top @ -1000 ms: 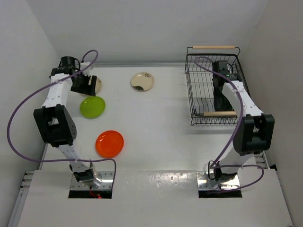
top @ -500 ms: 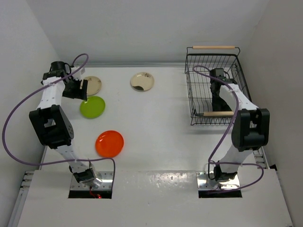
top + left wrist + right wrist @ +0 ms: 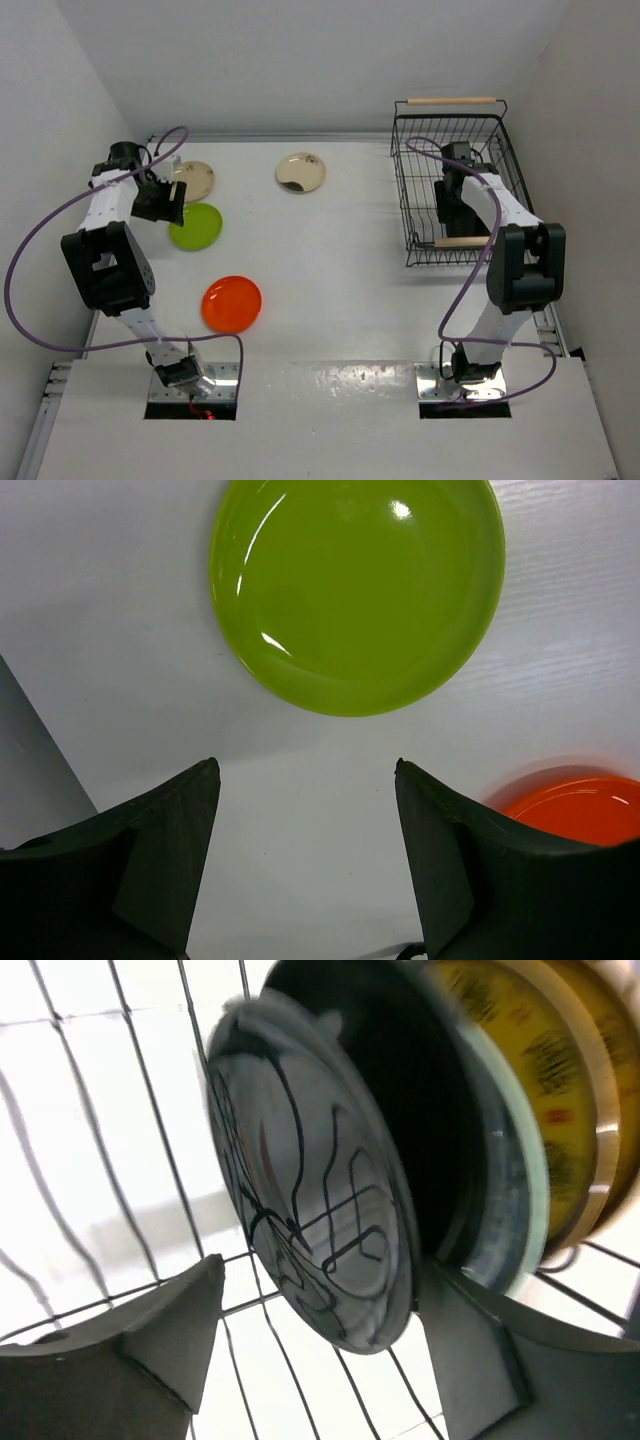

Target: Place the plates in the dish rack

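Lime green plate below downward-pointing left gripper, jaws apart; right gripper inside dish rack, jaws apart.

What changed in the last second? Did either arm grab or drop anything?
The left gripper moved off the plain cream round plate toward the robot and now hangs open at the lime green plate, holding nothing. The right gripper, open, shifted slightly inside the black wire dish rack. The orange-red plate, the patterned cream plate and the rack stayed put.
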Available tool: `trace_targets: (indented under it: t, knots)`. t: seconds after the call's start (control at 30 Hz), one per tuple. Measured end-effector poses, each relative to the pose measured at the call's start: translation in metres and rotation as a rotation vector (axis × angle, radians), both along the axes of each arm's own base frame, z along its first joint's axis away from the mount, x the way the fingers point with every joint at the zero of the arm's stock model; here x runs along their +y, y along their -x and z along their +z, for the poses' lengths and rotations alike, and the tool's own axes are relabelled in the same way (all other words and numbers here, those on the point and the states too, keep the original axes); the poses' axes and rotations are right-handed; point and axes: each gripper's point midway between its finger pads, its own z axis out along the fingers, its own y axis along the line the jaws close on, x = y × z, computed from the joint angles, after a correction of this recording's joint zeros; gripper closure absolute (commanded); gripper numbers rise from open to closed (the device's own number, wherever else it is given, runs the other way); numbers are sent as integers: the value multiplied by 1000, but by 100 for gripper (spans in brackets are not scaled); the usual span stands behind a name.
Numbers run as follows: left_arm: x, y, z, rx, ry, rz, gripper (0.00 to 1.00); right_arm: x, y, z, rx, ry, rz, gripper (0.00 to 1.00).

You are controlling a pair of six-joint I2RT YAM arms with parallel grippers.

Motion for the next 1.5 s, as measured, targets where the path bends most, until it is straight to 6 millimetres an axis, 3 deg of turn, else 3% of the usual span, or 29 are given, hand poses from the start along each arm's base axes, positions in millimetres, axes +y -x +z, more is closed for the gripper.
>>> trace_targets:
  t: [0.13, 0.27, 0.3, 0.4, 0.43, 0.47, 0.5, 0.57, 0.63, 0.67, 0.83, 0.97, 1.13, 1.23, 1.37, 1.5]
  knots:
    - [3, 4, -4, 13, -7, 1, 24, 4, -15, 38, -84, -11, 21, 9]
    - [7, 5, -4, 11, -11, 6, 24, 16, -30, 108, -267, -18, 65, 7]
    - [8, 5, -4, 11, -11, 8, 24, 21, -30, 125, -312, -23, 76, 10]
    - [9, 3, -3, 5, -14, 9, 24, 40, -26, 168, -440, -58, 132, 43]
    - [10, 3, -3, 2, -14, 11, 24, 47, -24, 179, -474, -80, 156, 66]
    - [10, 2, -3, -4, -14, 12, 24, 55, -22, 188, -503, -100, 183, 71]
    - [11, 0, -2, -10, -12, 13, 24, 64, -20, 197, -543, -130, 204, 73]
    - [12, -8, 1, -35, 1, 23, 24, 83, -15, 208, -613, -208, 251, 51]
    - [17, -26, 7, -91, 8, 42, 24, 100, -11, 213, -675, -291, 293, 30]
    - [20, -37, 9, -120, 13, 54, 23, 108, -8, 212, -693, -337, 305, 28]
    - [42, -107, 13, -238, 37, 143, 23, 151, -11, 204, -733, -509, 395, 26]
    - [66, -159, -17, -275, 85, 235, 23, 190, -25, 194, -707, -586, 474, 25]
    - [85, -177, -85, -203, 146, 331, 22, 228, -42, 171, -623, -625, 535, 25]
    - [94, -197, -75, -271, 154, 342, 22, 245, -47, 165, -595, -634, 562, 25]
    - [90, -194, -83, -257, 197, 350, 22, 260, -53, 168, -594, -645, 588, 26]
    - [83, -198, -84, -278, 229, 322, 32, 273, -63, 173, -593, -653, 602, 26]
